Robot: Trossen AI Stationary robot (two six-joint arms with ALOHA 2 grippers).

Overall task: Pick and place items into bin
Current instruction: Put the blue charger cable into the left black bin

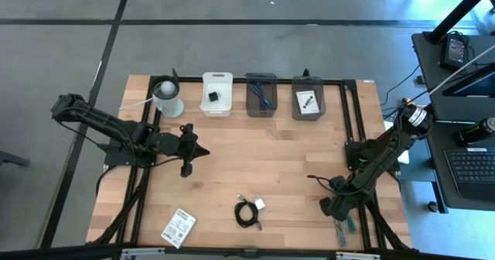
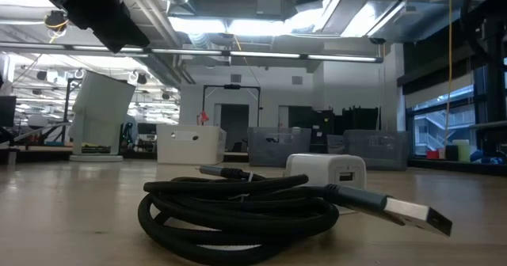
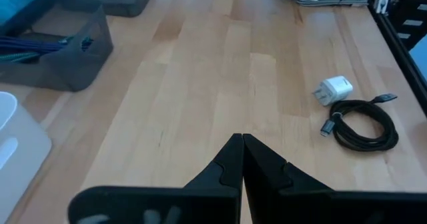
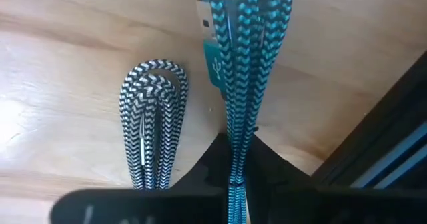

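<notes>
My right gripper point(image 4: 233, 167) sits at the table's near right corner point(image 1: 334, 208), shut on a teal braided cable bundle point(image 4: 250, 51) point(image 1: 343, 229). A black-and-white braided cable point(image 4: 150, 117) lies flat beside it. My left gripper point(image 3: 241, 151) point(image 1: 193, 148) hovers shut over the table's left middle, holding nothing. A black coiled cable point(image 1: 247, 212) point(image 2: 238, 207) point(image 3: 363, 121) with a white charger point(image 1: 260, 204) point(image 2: 325, 171) point(image 3: 332, 89) lies near the near edge. A white printed card point(image 1: 179, 227) lies near the left corner. My right gripper pinches the teal cable bundle between its two fingers, with the strands point(image 4: 233, 127) running lengthwise between the fingers. The fingers come from above, slanting toward the near right corner. The bundle's far part with the USB plug point(image 4: 212, 64) stretches ahead over the wood; lifted or resting, I cannot tell.
Along the far edge stand a white cup with a ball point(image 1: 167, 97) point(image 2: 99, 112), a white bin point(image 1: 217, 94) holding a small black cube, a grey bin point(image 1: 261, 95) with blue cables and a grey bin point(image 1: 307, 103) with a card. A black frame rail point(image 4: 380, 164) runs beside my right gripper.
</notes>
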